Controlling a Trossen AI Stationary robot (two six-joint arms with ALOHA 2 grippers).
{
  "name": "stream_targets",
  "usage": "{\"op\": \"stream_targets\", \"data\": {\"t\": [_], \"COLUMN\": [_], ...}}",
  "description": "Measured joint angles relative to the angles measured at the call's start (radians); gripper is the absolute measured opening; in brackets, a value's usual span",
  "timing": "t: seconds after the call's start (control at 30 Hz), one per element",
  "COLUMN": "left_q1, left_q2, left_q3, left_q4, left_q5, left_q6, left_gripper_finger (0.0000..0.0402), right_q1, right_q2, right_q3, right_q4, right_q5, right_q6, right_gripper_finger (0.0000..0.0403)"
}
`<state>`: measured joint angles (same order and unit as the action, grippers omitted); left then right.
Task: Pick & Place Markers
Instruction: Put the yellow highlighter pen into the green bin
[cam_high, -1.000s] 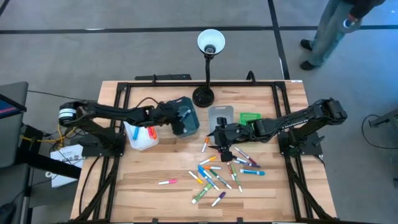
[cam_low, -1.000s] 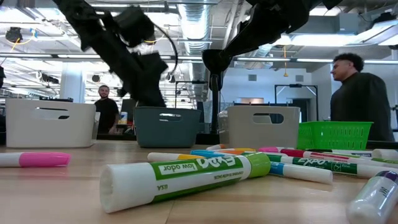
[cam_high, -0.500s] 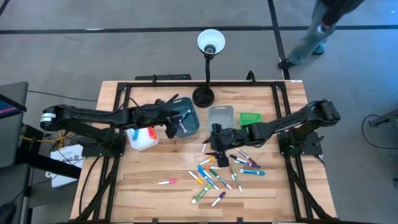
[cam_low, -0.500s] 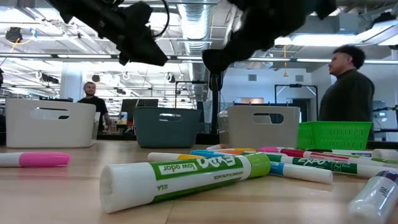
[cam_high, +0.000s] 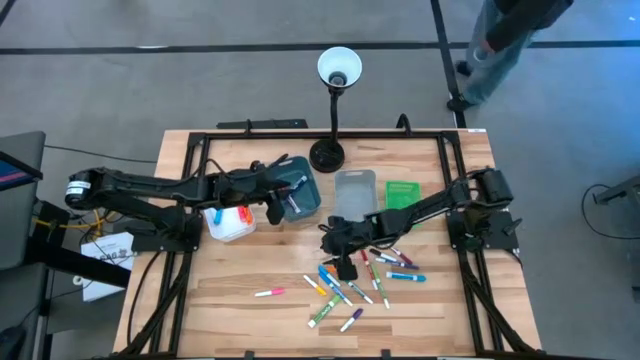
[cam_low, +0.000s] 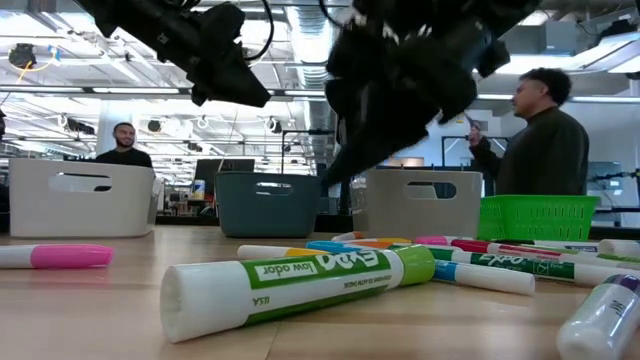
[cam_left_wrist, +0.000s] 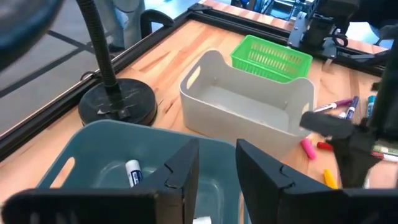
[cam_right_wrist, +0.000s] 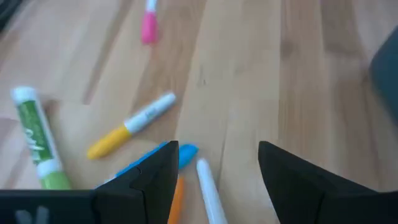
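Markers (cam_high: 360, 275) on table; high and left wrist show some in teal bin (cam_left_wrist: 134, 173).

A robotics lab — open-plan, with exposed ceiling ducts (cam_low: 300, 40) and strip lighting. People (cam_low: 545, 140) stand among workbenches beyond the wooden surface (cam_high: 250, 275), which sits on a grey floor (cam_high: 150, 90) marked with dark lines.
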<state>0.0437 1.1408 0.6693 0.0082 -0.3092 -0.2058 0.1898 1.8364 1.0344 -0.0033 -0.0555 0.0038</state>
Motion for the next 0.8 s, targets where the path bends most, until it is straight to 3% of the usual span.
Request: {"op": "stream_targets", "data": {"t": [0.47,0.8], "left_q1": [0.000,0.000], "left_q2": [0.000,0.000], "left_q3": [0.000,0.000], "left_q4": [0.000,0.000], "left_q5": [0.000,0.000], "left_q6": [0.000,0.000], "left_gripper_finger": [0.0102,0.0102], "right_q1": [0.017,0.027], "right_q2": [0.028,0.013], "right_q3": [0.002,0.247], "right_q4": [-0.120,-0.515], "right_q5": [0.011,0.060], "right_q6": [-0.028,-0.130], "right_gripper_finger": [0.0170,0.0180]}}
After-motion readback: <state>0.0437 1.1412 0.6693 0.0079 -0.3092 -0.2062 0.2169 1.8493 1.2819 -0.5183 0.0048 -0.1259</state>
